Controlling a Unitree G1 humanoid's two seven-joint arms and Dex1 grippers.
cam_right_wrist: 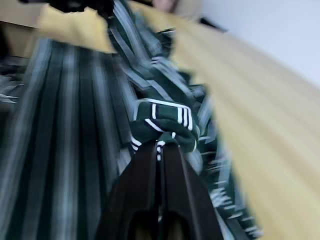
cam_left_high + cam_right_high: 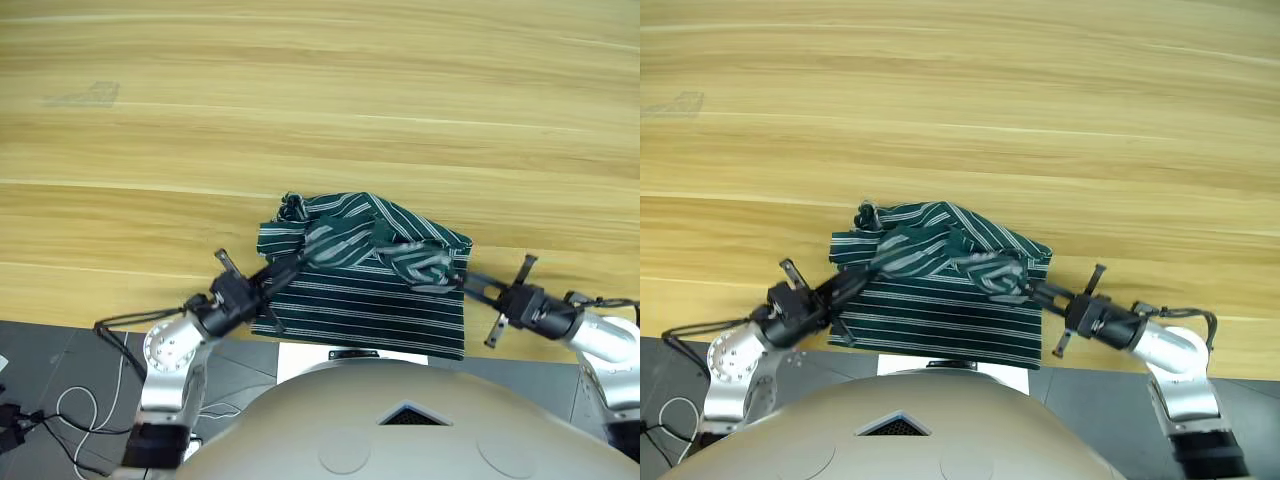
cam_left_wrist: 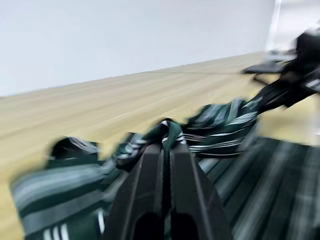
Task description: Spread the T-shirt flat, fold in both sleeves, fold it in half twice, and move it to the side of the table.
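A dark green T-shirt (image 2: 365,300) with thin white stripes lies at the near edge of the wooden table (image 2: 300,120), its lower part flat and hanging a little over the edge, its upper part bunched and lifted. My left gripper (image 2: 312,252) is shut on a raised fold at the shirt's left side; the left wrist view shows cloth pinched between the fingers (image 3: 172,150). My right gripper (image 2: 448,275) is shut on a bunched fold at the shirt's right side, with striped cloth wedged at its fingertips (image 1: 150,150).
Bare wooden tabletop stretches far and to both sides of the shirt. Cables (image 2: 70,410) lie on the dark floor at the lower left, beside the left arm.
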